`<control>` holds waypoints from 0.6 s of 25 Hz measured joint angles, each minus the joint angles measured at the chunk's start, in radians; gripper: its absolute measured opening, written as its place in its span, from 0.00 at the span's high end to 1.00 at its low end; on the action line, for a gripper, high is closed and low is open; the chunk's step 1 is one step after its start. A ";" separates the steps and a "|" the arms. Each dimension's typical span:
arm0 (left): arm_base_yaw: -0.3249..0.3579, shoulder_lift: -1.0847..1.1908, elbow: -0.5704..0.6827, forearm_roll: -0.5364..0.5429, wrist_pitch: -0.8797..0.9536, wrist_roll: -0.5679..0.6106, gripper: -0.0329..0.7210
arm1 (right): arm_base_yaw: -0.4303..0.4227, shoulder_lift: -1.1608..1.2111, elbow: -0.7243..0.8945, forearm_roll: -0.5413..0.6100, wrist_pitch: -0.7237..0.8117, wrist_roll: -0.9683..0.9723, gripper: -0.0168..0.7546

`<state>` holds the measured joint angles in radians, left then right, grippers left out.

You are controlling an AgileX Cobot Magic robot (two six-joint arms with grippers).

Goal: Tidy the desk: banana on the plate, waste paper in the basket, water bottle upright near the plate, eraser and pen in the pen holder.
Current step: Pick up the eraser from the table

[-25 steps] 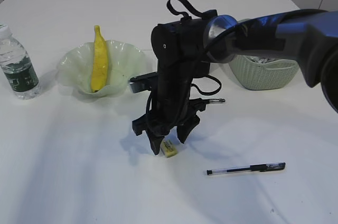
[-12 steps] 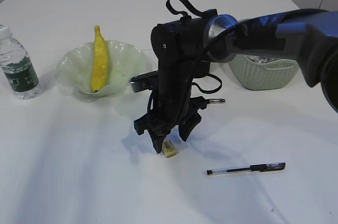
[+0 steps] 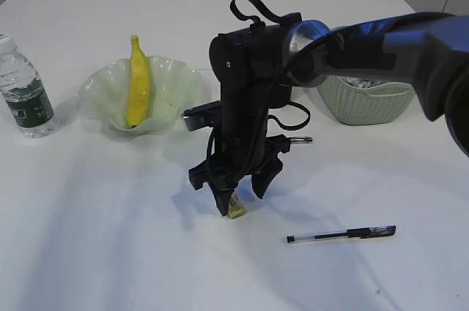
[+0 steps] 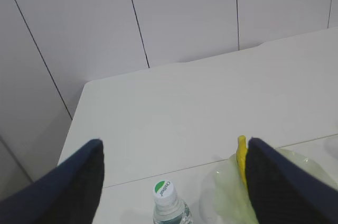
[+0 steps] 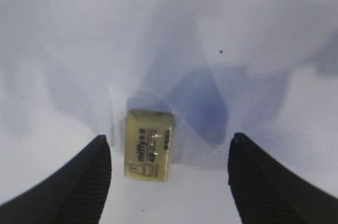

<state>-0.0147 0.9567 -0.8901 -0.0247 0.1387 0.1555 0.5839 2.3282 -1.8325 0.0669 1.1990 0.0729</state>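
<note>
While both jaws gape wide, white desk point(image 3: 110, 252) meets pale panelled wall point(image 4: 185, 12).

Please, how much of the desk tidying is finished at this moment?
Done: banana lies on the plate; water bottle stands upright nearby. In hand: the open right hand straddles the eraser, not gripping. Left: eraser and pen; pen holder unseen.

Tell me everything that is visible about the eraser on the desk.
The eraser is a small pale yellow rectangular block with dark printed text and a small figure on its top face. It looks slightly worn. It lies flat on the white desk, between the open jaws of the right gripper, nearer the left jaw. Neither jaw is seen to touch it. The pen lies apart from it.
</note>
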 joint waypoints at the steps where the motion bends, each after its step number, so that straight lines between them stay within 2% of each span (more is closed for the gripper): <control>1: 0.000 0.000 0.000 0.000 0.000 0.000 0.17 | 0.000 0.000 0.000 0.000 0.004 0.000 0.31; 15: 0.000 0.000 0.000 0.000 0.000 0.000 0.17 | 0.000 0.000 0.000 0.013 0.011 0.006 0.31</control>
<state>-0.0147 0.9567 -0.8901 -0.0247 0.1387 0.1555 0.5839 2.3282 -1.8325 0.0804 1.2097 0.0789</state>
